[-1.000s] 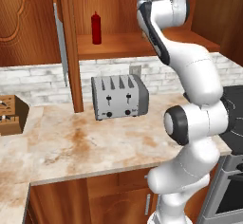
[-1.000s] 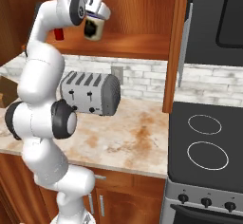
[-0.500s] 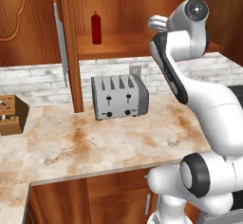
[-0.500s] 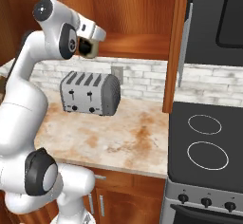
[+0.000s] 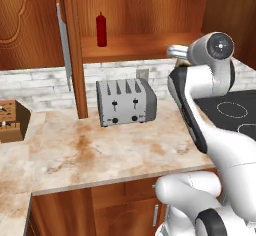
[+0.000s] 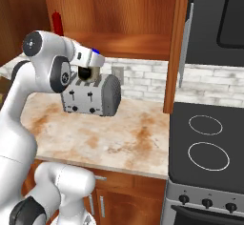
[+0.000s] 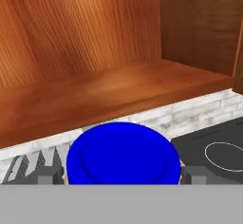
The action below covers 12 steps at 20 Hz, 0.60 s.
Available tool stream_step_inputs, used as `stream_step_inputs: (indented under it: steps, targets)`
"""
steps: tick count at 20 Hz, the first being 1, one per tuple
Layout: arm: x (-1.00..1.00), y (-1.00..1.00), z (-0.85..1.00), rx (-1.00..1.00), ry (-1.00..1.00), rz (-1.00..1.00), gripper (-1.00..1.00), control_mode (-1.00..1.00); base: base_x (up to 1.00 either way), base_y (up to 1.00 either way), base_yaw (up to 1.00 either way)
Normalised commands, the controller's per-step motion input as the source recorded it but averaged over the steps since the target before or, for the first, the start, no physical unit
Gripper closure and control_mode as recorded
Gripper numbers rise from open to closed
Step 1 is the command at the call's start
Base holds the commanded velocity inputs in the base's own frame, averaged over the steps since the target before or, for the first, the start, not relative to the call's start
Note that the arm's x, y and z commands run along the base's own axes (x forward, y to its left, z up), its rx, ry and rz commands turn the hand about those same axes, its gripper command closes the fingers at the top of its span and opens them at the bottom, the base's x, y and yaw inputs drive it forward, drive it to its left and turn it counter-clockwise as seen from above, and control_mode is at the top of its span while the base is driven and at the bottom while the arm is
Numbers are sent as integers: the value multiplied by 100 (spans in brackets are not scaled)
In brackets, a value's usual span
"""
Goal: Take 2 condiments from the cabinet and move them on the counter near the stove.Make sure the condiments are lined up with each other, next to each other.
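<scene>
Step in hand, as judged: first condiment being carried from cabinet [image 6: 119,9] toward counter [image 6: 128,138] by stove [image 6: 209,143]. Jar [image 6: 87,72], short, cream w/ dark label and blue lid [image 7: 123,155], is clamped in gripper [image 6: 88,71] in front and to the right of toaster [image 6: 93,95], jaws wide around it. Next: jar to be lowered beside stove. Red bottle [image 5: 101,29] is seen upright on cabinet shelf.

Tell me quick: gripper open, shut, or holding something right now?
Gripper: closed on the cream jar with the blue lid, carried in the air out of the cabinet.
</scene>
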Motion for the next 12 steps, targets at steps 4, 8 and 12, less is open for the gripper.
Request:
stream_step_inputs:
  steps: [4,8,12]
  targets:
    - [2,-25,-63,-5,6,-1,100,-100,0,0,0]
    - [25,-30,-57,0,8,0,100,-100,0,0,0]
    - [38,-32,-56,0,13,0,100,-100,0,0,0]
